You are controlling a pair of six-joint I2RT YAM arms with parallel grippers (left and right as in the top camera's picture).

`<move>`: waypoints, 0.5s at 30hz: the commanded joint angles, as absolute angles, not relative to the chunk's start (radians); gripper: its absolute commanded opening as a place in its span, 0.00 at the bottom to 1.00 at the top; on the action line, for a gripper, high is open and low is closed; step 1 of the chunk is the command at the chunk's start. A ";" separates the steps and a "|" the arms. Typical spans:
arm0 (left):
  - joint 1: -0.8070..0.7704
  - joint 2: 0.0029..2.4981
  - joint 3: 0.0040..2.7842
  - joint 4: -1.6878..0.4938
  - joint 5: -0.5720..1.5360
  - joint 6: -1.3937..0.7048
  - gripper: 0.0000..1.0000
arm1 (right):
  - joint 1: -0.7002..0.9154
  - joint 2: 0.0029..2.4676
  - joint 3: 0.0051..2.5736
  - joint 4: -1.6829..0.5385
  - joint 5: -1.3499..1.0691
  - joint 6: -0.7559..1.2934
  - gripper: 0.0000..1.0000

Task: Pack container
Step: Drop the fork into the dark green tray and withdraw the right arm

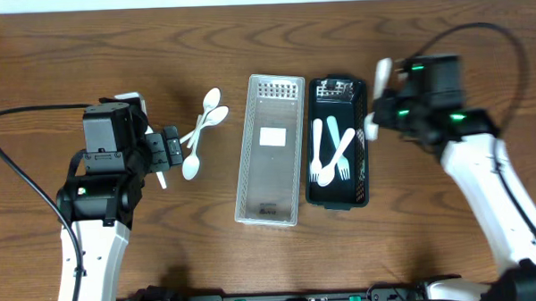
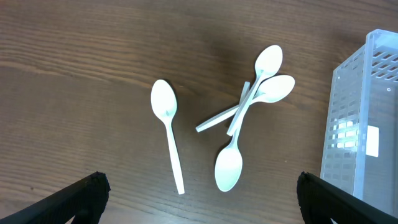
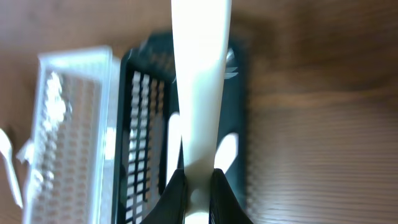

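Several white plastic spoons lie in a loose pile left of the white slotted basket; they also show in the left wrist view. My left gripper is open and empty, just left of the pile. The black basket holds white forks. My right gripper is shut on a white plastic utensil, held over the black basket's right side. I cannot tell which kind of utensil it is.
The white basket stands lengthwise beside the black one, touching or nearly so, with only a white label inside. Bare wooden table lies around both. Black cables loop by each arm.
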State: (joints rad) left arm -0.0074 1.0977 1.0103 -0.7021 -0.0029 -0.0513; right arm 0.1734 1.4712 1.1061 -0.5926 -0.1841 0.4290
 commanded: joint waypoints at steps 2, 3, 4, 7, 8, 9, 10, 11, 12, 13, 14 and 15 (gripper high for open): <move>-0.003 1.097 1.029 -0.704 0.000 -0.045 0.98 | 0.303 1.589 1.090 -0.577 -0.029 0.429 0.02; -0.003 1.097 1.029 -0.703 0.001 -0.046 0.98 | 0.326 1.622 1.090 -0.569 -0.030 0.429 0.02; -0.003 1.097 1.029 -0.703 0.001 -0.046 0.98 | 0.345 1.654 1.090 -0.560 -0.030 0.429 0.02; -0.003 1.097 1.029 -0.703 0.001 -0.046 0.98 | 0.387 1.707 1.090 -0.536 -0.031 0.402 0.16; -0.003 1.097 1.029 -0.703 0.001 -0.046 0.98 | 0.394 1.707 1.091 -0.529 -0.031 0.385 0.28; -0.003 1.097 1.029 -0.704 0.001 -0.046 0.98 | 0.400 1.698 1.098 -0.526 -0.030 0.360 0.42; -0.003 1.097 1.029 -0.704 0.001 -0.046 0.98 | 0.400 1.686 1.107 -0.527 -0.030 0.345 0.52; -0.003 1.097 1.029 -0.711 0.010 -0.054 0.98 | 0.398 1.669 1.118 -0.527 -0.029 0.334 0.57; -0.003 1.097 1.029 -0.735 0.028 -0.069 0.98 | 0.390 1.644 1.131 -0.526 -0.025 0.327 0.65; -0.003 1.097 1.029 -0.763 0.043 -0.078 0.98 | 0.378 1.618 1.145 -0.527 -0.012 0.328 0.72; -0.003 1.097 1.029 -0.771 0.051 -0.089 0.98 | 0.364 1.592 1.157 -0.527 0.001 0.328 0.76; -0.003 1.097 1.029 -0.771 0.071 -0.095 0.98 | 0.347 1.564 1.166 -0.527 0.012 0.328 0.77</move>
